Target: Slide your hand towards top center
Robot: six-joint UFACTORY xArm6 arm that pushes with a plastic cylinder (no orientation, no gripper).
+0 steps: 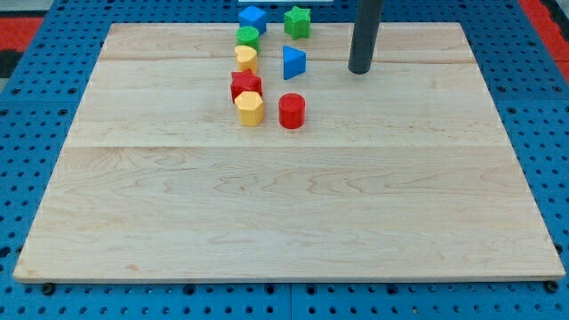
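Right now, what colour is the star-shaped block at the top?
Green star block, clear in the camera view.

A pale wooden board [284, 204] lies on a blue pegboard table [27, 160] and carries eight small blocks, all gathered near the view's top, left of centre. At the top edge sit a blue block [252, 17] and, to its right, a green star [298, 20]. Below the blue block runs a close column — a green block [248, 36], a yellow block [246, 58], a red block [246, 84] and a yellow hexagon [251, 108], each touching or nearly touching the next. A blue triangle [292, 62] stands to the right of the column, and a red cylinder [292, 110] just beside the hexagon. My tip [360, 70] rests on the board to the right of the triangle, apart from it.
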